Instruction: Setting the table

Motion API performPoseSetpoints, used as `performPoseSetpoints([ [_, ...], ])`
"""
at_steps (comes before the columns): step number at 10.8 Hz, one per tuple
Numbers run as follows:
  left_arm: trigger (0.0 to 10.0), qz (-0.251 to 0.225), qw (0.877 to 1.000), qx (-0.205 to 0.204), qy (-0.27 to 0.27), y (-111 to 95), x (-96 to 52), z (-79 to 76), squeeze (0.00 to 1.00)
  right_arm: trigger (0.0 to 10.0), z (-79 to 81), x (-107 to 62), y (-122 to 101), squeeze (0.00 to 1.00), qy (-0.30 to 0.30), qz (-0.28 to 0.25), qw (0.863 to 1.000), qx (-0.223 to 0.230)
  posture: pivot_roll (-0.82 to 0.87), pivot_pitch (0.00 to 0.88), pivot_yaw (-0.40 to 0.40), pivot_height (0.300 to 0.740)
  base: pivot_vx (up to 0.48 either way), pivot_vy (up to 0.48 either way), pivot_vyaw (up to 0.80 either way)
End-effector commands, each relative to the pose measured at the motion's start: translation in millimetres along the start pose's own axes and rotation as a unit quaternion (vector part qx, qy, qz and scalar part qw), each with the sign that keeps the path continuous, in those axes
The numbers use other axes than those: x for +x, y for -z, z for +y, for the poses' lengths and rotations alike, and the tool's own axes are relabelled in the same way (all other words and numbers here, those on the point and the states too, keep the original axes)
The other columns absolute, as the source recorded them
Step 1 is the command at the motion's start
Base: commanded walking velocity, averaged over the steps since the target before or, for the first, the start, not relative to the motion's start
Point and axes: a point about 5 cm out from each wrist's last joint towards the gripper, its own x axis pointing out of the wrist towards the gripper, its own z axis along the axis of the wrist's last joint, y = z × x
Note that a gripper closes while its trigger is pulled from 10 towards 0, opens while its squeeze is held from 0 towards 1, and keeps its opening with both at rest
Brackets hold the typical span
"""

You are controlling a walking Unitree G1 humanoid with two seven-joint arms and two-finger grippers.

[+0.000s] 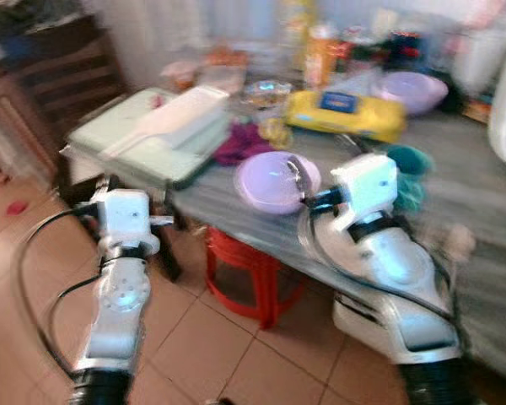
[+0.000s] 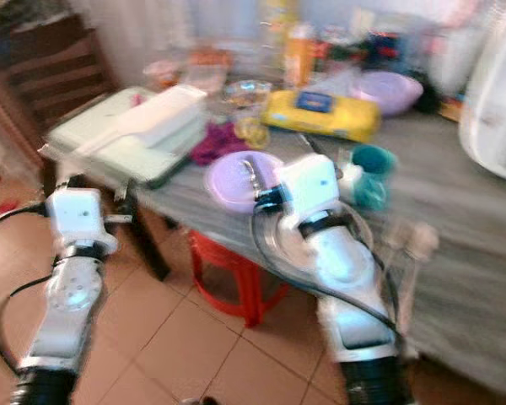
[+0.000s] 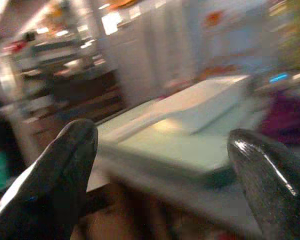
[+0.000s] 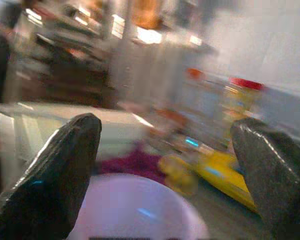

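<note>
The right gripper (image 4: 165, 170), fingers spread wide, is held high and level by a lilac plastic bowl (image 1: 274, 180) near the front edge of the cluttered grey table (image 1: 481, 202); the left gripper (image 3: 165, 175), equally wide, hangs empty off the table's corner.

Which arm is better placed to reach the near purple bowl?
Right. The right pincer is open beside the purple bowl on the table; the left pincer hangs off the table edge.
</note>
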Motion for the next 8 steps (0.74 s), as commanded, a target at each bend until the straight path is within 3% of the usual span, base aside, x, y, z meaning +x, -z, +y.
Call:
performPoseSetpoints([
  [1,10.0,-0.005,1.0,0.005,-0.016,-0.2,-0.7,3.1,0.0,10.0,0.4,-1.2,-4.7,0.0,-0.007,-0.007,1.0,-0.009,-0.12,0.007,0.072,0.74,0.0,0.0,0.8],
  [5,10.0,0.01,0.997,0.053,-0.048,9.6,-3.8,6.7,0.0,10.0,9.4,-2.7,-2.4,0.0,-0.029,-0.003,1.0,-0.005,-0.12,0.0,0.068,0.74,0.0,0.0,0.8],
  [8,10.0,0.027,0.997,0.061,-0.045,19.7,-5.9,5.6,0.0,10.0,15.6,-1.8,6.2,0.0,-0.039,0.009,0.999,0.011,-0.11,0.0,0.066,0.74,0.0,0.0,0.8],
])
